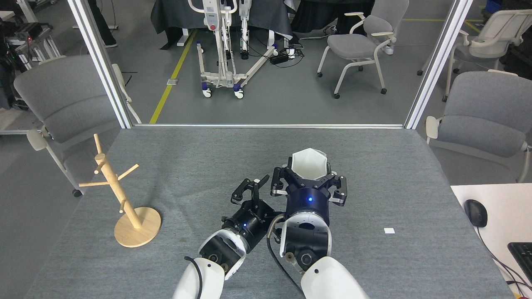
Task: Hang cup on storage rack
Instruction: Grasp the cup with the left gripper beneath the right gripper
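Cup [308,163] in right gripper [309,176], no legible writing

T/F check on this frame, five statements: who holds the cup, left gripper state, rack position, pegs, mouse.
1. The right gripper holds the cup. True.
2. The left gripper is shut on the cup. False: it is open and empty, just beside the right one.
3. The storage rack stands at the table's left side. True.
4. A cup already hangs on the rack. False: its pegs are bare.
5. A mouse lies on the grey table. False: it is on the white desk to the right.
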Tool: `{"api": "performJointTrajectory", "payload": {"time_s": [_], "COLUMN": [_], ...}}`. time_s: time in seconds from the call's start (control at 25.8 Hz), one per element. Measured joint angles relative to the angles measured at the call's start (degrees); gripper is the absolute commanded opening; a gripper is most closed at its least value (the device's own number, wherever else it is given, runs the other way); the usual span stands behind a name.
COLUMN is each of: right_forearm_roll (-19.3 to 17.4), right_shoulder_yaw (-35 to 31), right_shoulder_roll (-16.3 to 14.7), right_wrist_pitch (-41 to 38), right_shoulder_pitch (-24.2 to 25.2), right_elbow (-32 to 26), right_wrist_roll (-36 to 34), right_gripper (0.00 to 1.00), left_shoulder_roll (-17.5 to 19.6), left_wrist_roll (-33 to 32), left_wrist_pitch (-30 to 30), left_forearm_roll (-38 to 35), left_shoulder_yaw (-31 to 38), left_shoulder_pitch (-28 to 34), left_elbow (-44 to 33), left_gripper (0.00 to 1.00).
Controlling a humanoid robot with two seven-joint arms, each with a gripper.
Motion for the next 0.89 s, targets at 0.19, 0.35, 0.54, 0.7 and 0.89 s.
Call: {"api": "performJointTrajectory", "payload": {"time_s": [0.19,0.35,0.54,0.7,0.89], "right_forearm_roll": [-0.1,-0.2,-0.3,-0.3,-0.4], "right_shoulder_yaw": [0.0,0.1,0.0,0.4,1.3], "right_shoulder_roll": [0.5,0.9,1.7,1.9,2.7], "right_wrist_pitch": [-0.2,-0.5,-1.6,-1.8,-1.9], "right_shoulder_pitch": [-0.3,-0.4,-0.3,-0.2,0.1], "right_elbow": [0.8,1.0,1.1,1.5,2.1], "right_wrist_roll": [0.0,0.1,0.1,0.2,0.2], "right_gripper": [0.19,0.19,0.18,0.18,0.18], "left_shoulder_roll": [-0.1,-0.2,-0.2,-0.3,-0.3], "left_wrist_roll": [0.0,-0.2,-0.2,-0.2,-0.2], "left_wrist_pitch": [-1.1,-0.9,-0.7,0.0,0.4], "left_forearm_roll": [3.4,4.5,5.4,6.8,8.0], "left_shoulder_yaw": [-0.6,-1.8,-2.3,-2.3,-2.3], "left_shoulder_pitch": [-1.2,-2.6,-4.1,-5.4,-6.1], "left_elbow": [0.7,3.1,5.5,6.8,6.8], "left_gripper": [0.99,0.99,0.99,0.98,0.81]}}
